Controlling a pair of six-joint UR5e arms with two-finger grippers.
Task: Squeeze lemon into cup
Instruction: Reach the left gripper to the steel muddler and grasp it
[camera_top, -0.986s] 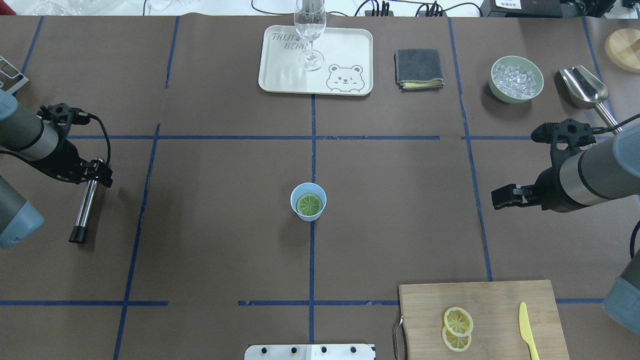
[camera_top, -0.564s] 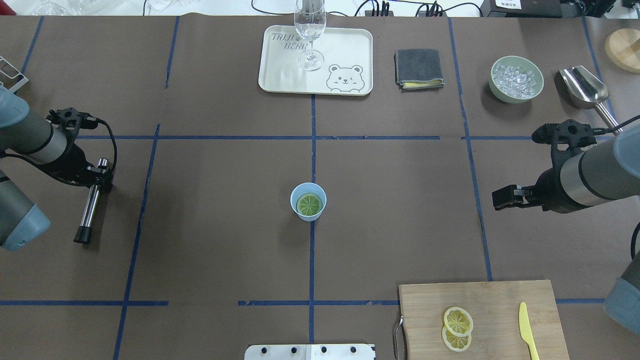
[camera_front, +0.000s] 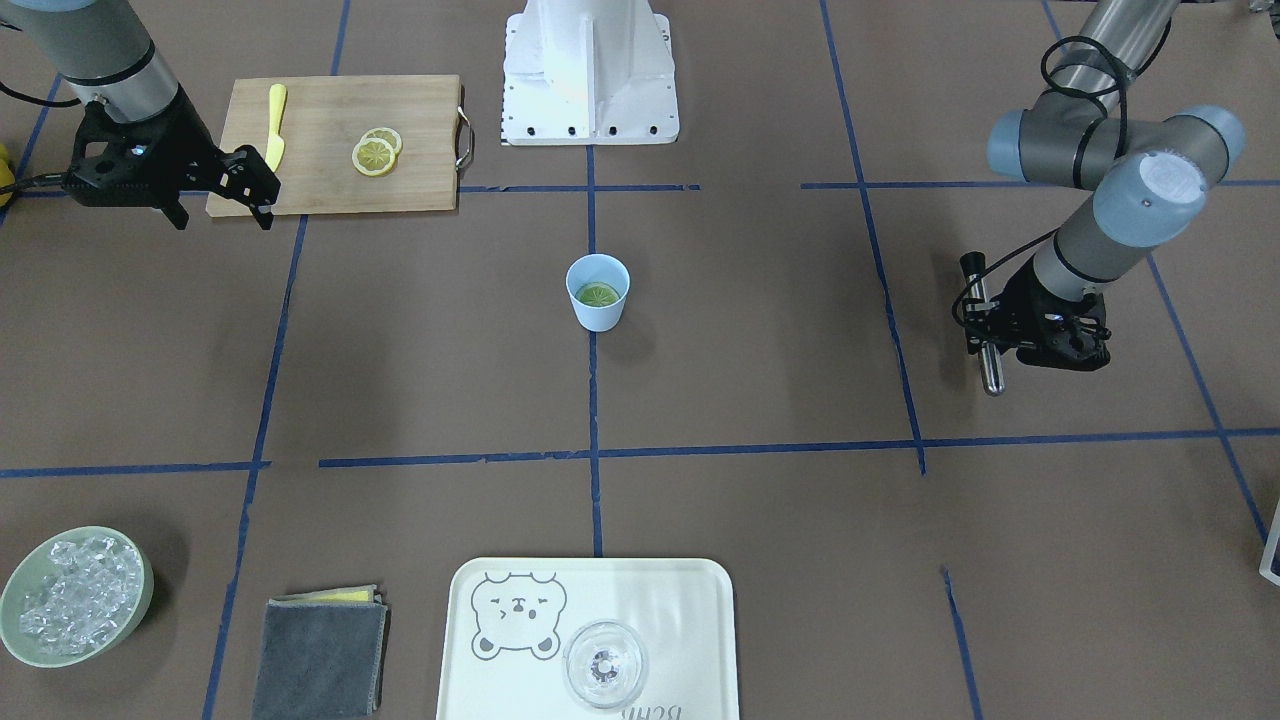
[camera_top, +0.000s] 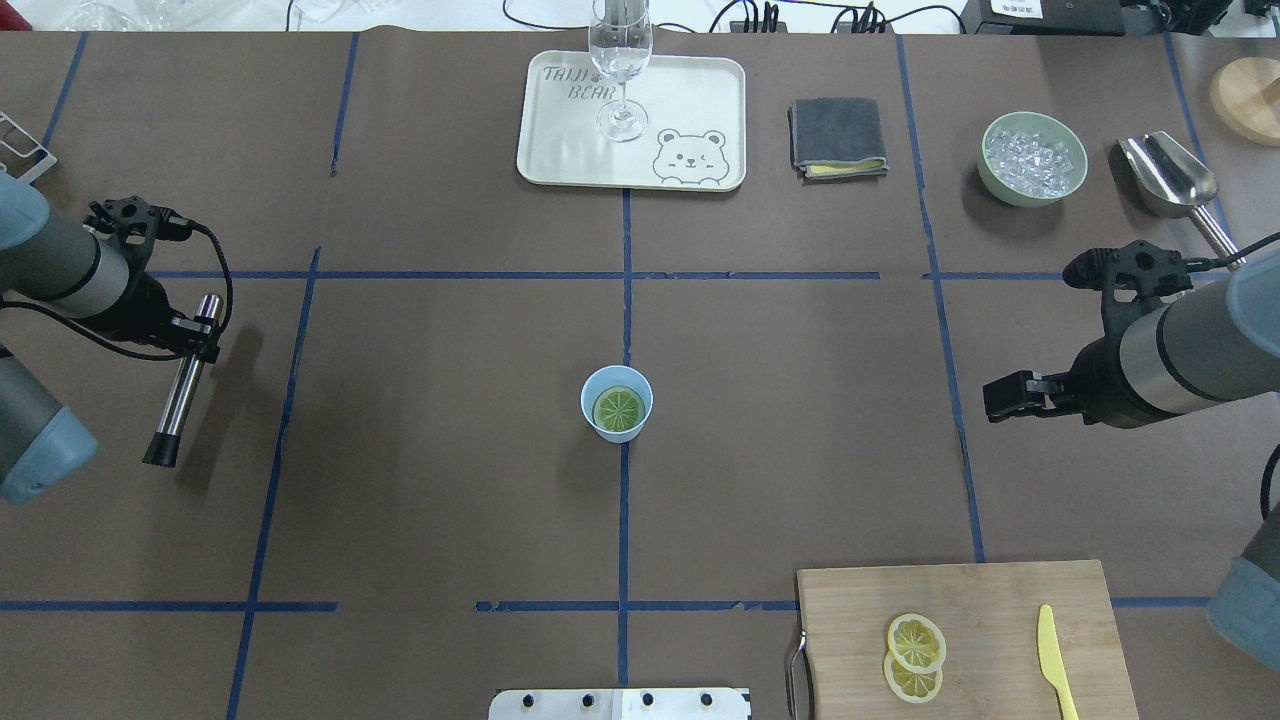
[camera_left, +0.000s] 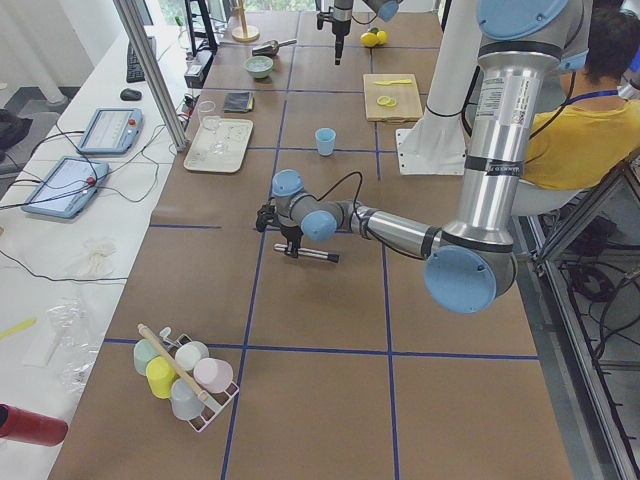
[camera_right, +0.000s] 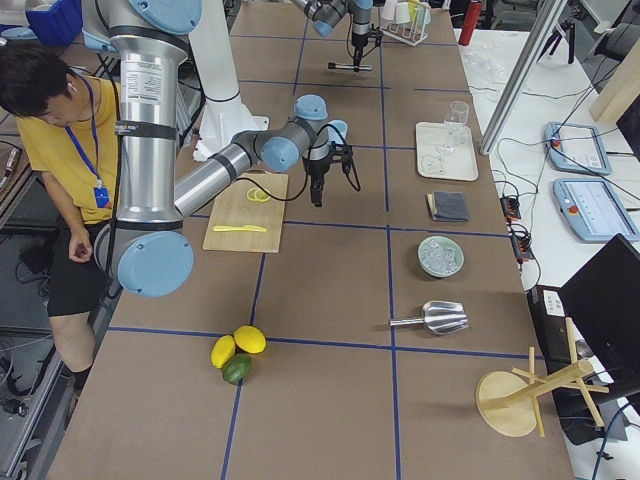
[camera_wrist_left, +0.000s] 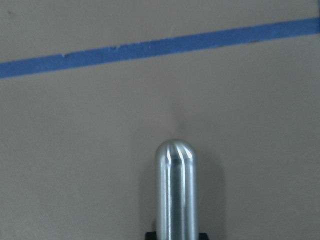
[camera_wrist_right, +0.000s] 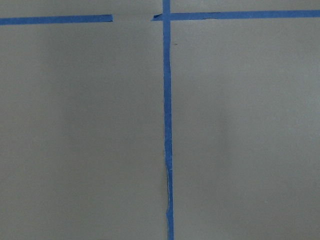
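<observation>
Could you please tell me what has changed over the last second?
The left claw, shut on the metal rod, carried it slightly forward, away from the robot. The right claw, the cup with its lemon slice, and the cutting board stayed put.

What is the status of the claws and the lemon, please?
Left claw shut on steel rod, out to the side. Right claw open, empty. Lemon slice lies inside cup. Nothing between claws and cup.
</observation>
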